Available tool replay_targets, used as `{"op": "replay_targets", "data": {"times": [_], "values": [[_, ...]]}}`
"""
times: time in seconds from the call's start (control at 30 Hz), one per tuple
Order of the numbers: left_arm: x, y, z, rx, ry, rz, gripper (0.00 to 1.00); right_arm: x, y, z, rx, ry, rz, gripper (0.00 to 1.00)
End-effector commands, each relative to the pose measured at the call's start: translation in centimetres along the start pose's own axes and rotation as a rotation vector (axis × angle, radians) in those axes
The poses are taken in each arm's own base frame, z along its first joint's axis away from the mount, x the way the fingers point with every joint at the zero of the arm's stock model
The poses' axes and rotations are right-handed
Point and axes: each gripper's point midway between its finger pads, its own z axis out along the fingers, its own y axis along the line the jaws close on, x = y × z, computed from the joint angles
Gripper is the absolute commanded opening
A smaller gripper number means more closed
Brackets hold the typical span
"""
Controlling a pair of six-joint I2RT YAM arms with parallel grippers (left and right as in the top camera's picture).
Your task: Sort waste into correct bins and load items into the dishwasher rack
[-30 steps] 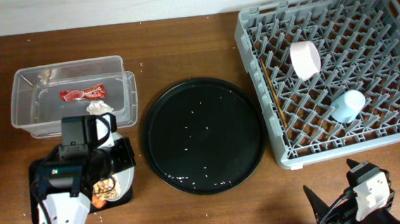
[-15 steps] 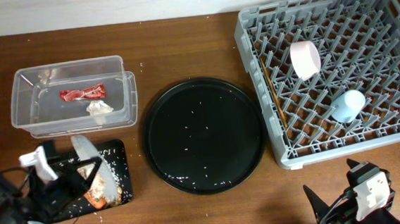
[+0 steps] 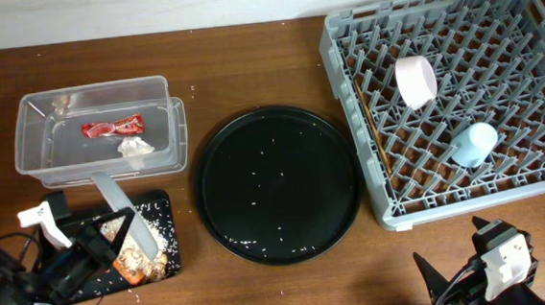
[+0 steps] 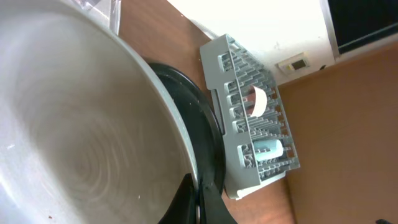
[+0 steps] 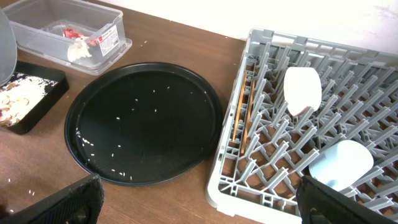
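Observation:
My left gripper (image 3: pixel 99 241) (image 4: pixel 199 200) is shut on the rim of the round pale grey plate (image 3: pixel 125 216) (image 4: pixel 81 124) and holds it tilted on edge over the shallow black tray (image 3: pixel 161 206) (image 5: pixel 37 102). White rice with beige scraps (image 3: pixel 136 260) (image 5: pixel 13 102) and the orange carrot (image 3: pixel 125 269) lie in that tray. The red wrapper (image 3: pixel 112 127) (image 5: pixel 69 30) and white tissue (image 3: pixel 136 148) (image 5: pixel 78 52) lie in the clear tub (image 3: pixel 37 150) (image 5: pixel 37 18). The dishwasher rack (image 3: pixel 534 48) (image 5: pixel 261 186) holds the pink-white bowl (image 3: pixel 416 80) (image 5: pixel 303 90), blue cup (image 3: pixel 472 143) (image 5: pixel 339 162) and chopsticks (image 3: pixel 370 131) (image 5: pixel 239 115). My right gripper (image 3: pixel 474 278) (image 5: pixel 199 211) is open and empty.
A large round black tray (image 3: pixel 277 183) (image 5: pixel 146 121) (image 4: pixel 208 130) flecked with rice grains lies between the bins and the rack. Loose rice grains dot the wooden table around the black tray. The right gripper sits at the table's front edge, below the rack.
The left arm moved up and to the left and tipped the plate up on edge over the black tray; rice and scraps now lie in the tray. The right arm has not moved.

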Motion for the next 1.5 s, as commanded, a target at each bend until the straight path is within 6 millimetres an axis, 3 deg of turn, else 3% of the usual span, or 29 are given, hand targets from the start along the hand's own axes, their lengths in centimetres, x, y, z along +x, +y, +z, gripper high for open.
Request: {"op": "replay_targets", "data": {"times": [0.0, 0.07, 0.1, 0.17, 0.23, 0.33, 0.37, 0.43, 0.5, 0.6, 0.67, 0.77, 0.87, 0.93, 1.0, 1.03, 1.07, 1.13, 1.2, 1.23, 1.27, 1.3, 1.37, 1.47], "values": [[-1.9, -4.5, 0.6, 0.267, -0.053, 0.144, 0.00, -0.1, -0.1, -0.1, 0.005, -0.005, -0.004, 0.98], [-3.6, -5.5, 3.1, 0.301, 0.020, 0.129, 0.00, -0.1, -0.1, -0.1, 0.005, -0.006, -0.004, 0.98], [-4.3, -7.1, 4.5, 0.333, 0.047, 0.164, 0.00, -0.1, -0.1, -0.1, 0.005, -0.005, -0.004, 0.98], [-5.9, -12.5, 7.8, 0.413, 0.027, 0.271, 0.00, -0.1, -0.1, -0.1, 0.005, -0.005, -0.004, 0.98], [-5.6, -17.7, 11.7, 0.536, 0.004, 0.339, 0.00, -0.1, -0.1, -0.1, 0.005, -0.006, -0.004, 0.98], [-1.4, -22.5, 19.6, 0.742, 0.026, 0.378, 0.00, -0.1, -0.1, -0.1, 0.005, -0.005, -0.004, 0.98], [-0.4, -23.1, 20.9, 0.787, 0.029, 0.363, 0.00, -0.1, -0.1, -0.1, 0.005, -0.006, -0.004, 0.98], [2.9, -24.0, 25.5, 0.884, 0.080, 0.245, 0.00, -0.1, -0.1, -0.1, 0.005, -0.005, -0.004, 0.98], [5.1, -25.0, 27.4, 0.906, 0.129, 0.202, 0.00, -0.1, -0.1, -0.1, 0.005, -0.006, -0.004, 0.98], [5.5, -28.7, 27.5, 0.956, 0.092, 0.192, 0.00, -0.1, -0.1, -0.1, 0.005, -0.005, -0.004, 0.98], [6.5, -29.4, 28.5, 0.914, 0.094, 0.143, 0.00, -0.1, -0.1, -0.1, 0.005, -0.005, -0.004, 0.98], [7.3, -28.6, 30.9, 0.827, 0.102, 0.009, 0.00, -0.1, -0.1, -0.1, 0.005, -0.006, -0.004, 0.98], [9.7, -26.8, 34.1, 0.765, 0.162, -0.088, 0.01, -0.1, -0.1, -0.1, 0.005, -0.006, -0.004, 0.99], [10.5, -25.0, 35.8, 0.698, 0.169, -0.117, 0.07, -0.1, -0.1, -0.1, 0.005, -0.005, -0.004, 0.98], [10.3, -24.5, 36.2, 0.677, 0.130, -0.053, 0.34, -0.1, -0.1, -0.1, 0.005, -0.005, -0.004, 0.98], [10.4, -24.2, 36.3, 0.670, 0.121, 0.024, 0.95, -0.1, -0.1, -0.1, 0.005, -0.005, -0.004, 0.98], [10.1, -22.5, 36.8, 0.583, 0.160, 0.028, 0.99, -0.1, -0.1, -0.1, 0.005, -0.005, -0.004, 0.98], [8.3, -18.9, 36.0, 0.344, 0.199, 0.186, 0.99, -0.1, -0.1, -0.1, 0.005, -0.005, -0.004, 0.98], [4.0, -18.3, 31.1, 0.197, 0.203, 0.373, 0.99, -0.1, -0.1, -0.1, 0.005, -0.005, -0.004, 0.98], [1.7, -16.6, 27.9, 0.056, 0.213, 0.420, 0.99, -0.1, -0.1, -0.1, 0.005, -0.005, -0.004, 0.98], [-0.6, -14.3, 23.1, -0.131, 0.228, 0.495, 0.99, -0.1, -0.1, -0.1, 0.005, -0.005, -0.004, 0.98], [-1.6, -12.6, 18.9, -0.264, 0.251, 0.573, 0.99, -0.1, -0.1, -0.1, 0.005, -0.006, -0.004, 0.98], [-1.5, -11.3, 12.5, -0.421, 0.270, 0.612, 0.99, -0.1, -0.1, -0.1, 0.005, -0.005, -0.004, 0.98], [0.3, -11.2, 6.0, -0.461, 0.287, 0.611, 0.99, -0.1, -0.1, -0.1, 0.005, -0.005, -0.004, 0.98]]}}
